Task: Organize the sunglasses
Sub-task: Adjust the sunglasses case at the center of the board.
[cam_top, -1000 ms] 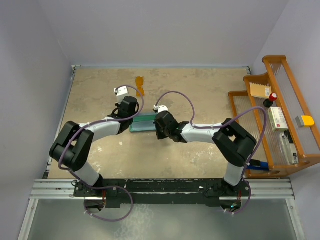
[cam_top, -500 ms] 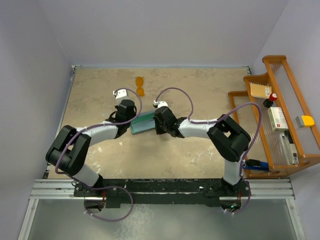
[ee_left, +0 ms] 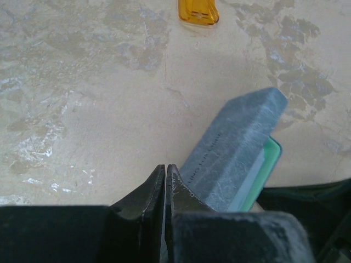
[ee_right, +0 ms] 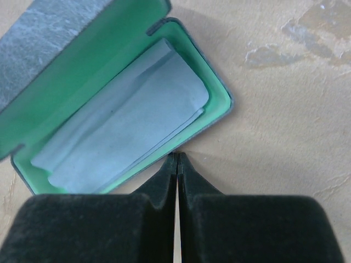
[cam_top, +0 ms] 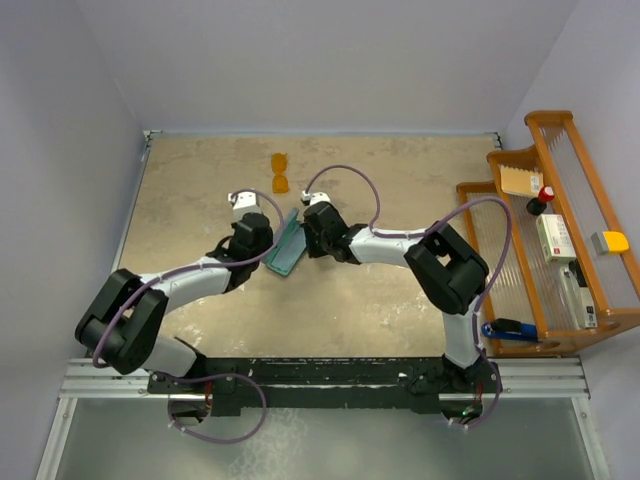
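**Risk notes: case open, glasses not yet picked**

- The sunglasses [cam_top: 281, 172] lie flat on the worktop [cam_top: 400, 300] toward the far edge, apart from the case [cam_top: 287, 245] and untouched by either arm
- The case is open, with its green lining up and a folded grey cloth [ee_right: 120, 131] filling the tray
- Left tool [ee_left: 165, 178] is clenched on nothing, its tips just beside the grey lid
- Right tool [ee_right: 176, 160] is also clenched, its tips at the near rim of the tray. I cannot tell whether a thin lip is caught between them

Likely failure modes, as judged from here:
1. Nothing visibly pins the case. A nudge from either closed tool could slide it, spin it or knock the lid shut
2. The glasses are small, thin-framed and flat on the worktop. A pinch could skate off the lenses, push them away or strain the frame
3. Both wrists crowd the case, so reaching past it risks arm contact
4. The cloth may bunch under the glasses and block the lid
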Tool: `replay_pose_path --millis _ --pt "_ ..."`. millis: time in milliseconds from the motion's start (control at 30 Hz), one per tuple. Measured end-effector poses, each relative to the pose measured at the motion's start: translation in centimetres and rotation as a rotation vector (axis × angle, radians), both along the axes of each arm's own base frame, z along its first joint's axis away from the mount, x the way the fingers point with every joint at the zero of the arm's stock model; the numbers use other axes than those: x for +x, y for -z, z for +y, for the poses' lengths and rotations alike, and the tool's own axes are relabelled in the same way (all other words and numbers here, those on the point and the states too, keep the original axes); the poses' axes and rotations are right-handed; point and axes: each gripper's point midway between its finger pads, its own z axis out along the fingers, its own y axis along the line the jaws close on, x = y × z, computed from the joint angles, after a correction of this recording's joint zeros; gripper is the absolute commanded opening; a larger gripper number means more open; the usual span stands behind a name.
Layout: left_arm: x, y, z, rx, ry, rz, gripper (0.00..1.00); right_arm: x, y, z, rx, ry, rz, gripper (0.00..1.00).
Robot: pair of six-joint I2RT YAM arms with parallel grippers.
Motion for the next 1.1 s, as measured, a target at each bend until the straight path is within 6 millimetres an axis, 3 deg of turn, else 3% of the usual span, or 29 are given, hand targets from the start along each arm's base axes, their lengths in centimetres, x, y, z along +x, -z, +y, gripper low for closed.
replay_pose_path --millis 433,700,933,1100 --pt "-2.7 0.0 -2.2 0.001 0.060 0.003 0.00 1.0 -0.1 1.1 -0.003 -0.028 -0.004 0.00" --pt "-3.5 0.4 -1.9 0.007 0.051 0.010 0.00 1.2 -0.1 1.3 -0.011 -0.046 -0.010 0.00" --pt "-3.5 -0.5 -1.5 0.000 0.024 -0.011 0.00 1.2 -0.1 1.3 -0.013 -0.049 -0.010 0.00" --pt "-3.8 -1.8 -0.1 0.020 -0.022 -0.036 0.01 1.4 -0.2 0.8 -0.032 -0.050 -0.005 0.06"
